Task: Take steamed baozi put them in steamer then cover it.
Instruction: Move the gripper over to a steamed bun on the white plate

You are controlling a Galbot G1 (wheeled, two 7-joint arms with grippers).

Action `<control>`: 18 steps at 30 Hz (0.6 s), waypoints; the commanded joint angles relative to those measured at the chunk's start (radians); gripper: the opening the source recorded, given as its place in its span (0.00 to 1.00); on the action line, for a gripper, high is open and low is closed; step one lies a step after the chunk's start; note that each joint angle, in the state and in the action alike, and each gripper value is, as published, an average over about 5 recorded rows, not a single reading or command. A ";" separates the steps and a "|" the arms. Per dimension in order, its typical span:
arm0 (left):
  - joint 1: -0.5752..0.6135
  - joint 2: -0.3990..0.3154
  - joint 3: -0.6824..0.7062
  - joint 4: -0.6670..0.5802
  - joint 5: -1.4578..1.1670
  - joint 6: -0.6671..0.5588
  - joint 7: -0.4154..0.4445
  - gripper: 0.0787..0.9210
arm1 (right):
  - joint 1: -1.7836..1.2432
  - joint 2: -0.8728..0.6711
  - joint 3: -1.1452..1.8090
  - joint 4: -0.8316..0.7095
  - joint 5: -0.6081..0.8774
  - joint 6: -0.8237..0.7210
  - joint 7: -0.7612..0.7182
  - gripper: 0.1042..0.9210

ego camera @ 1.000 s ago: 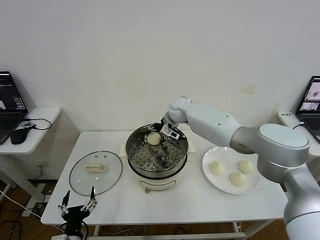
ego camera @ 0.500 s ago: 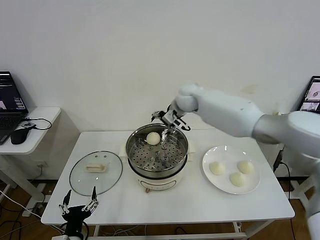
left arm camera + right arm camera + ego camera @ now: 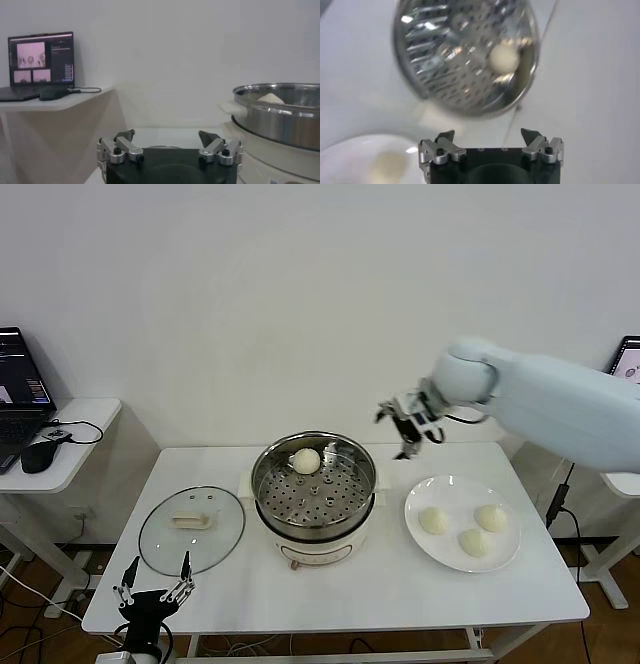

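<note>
1. Lifted clear of the steamer (image 3: 313, 494) since a second ago, the right gripper (image 3: 408, 424) now hangs in the air at about 2 o'clock from the pot, its fingers (image 3: 440, 148) spread apart with nothing between them
2. From that gripper outward, the right arm (image 3: 560, 399) reaches in from the 3 o'clock side, above the white plate (image 3: 462, 522)
3. One steamed baozi (image 3: 306, 460) lies on the perforated tray inside the steamer, toward its 11 o'clock rim; it has stayed where it lay a second ago
4. Three more baozi (image 3: 434, 521) rest on the white plate, which sits on the white table (image 3: 380, 594) at 3 o'clock from the steamer, just beside it
5. The glass cover (image 3: 191, 529) lies flat on the table at 9 o'clock from the steamer, cream handle up, apart from the pot
6. The left gripper (image 3: 154, 596) waits raised at the table's near edge, at about 6 o'clock from the cover, its fingers (image 3: 120, 149) apart and holding nothing
7. A side desk (image 3: 60, 446) at 9 o'clock carries a laptop (image 3: 20, 394) and a dark mouse (image 3: 40, 454)
</note>
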 commanded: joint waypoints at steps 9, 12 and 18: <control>0.003 -0.002 -0.012 -0.002 0.010 0.011 0.003 0.88 | -0.431 -0.253 0.278 0.000 -0.207 -0.057 -0.073 0.88; 0.004 -0.004 -0.019 -0.004 0.012 0.016 0.005 0.88 | -0.523 -0.212 0.349 -0.061 -0.243 -0.036 -0.086 0.88; 0.008 -0.004 -0.035 0.002 0.012 0.021 0.008 0.88 | -0.626 -0.119 0.425 -0.171 -0.302 0.017 -0.101 0.88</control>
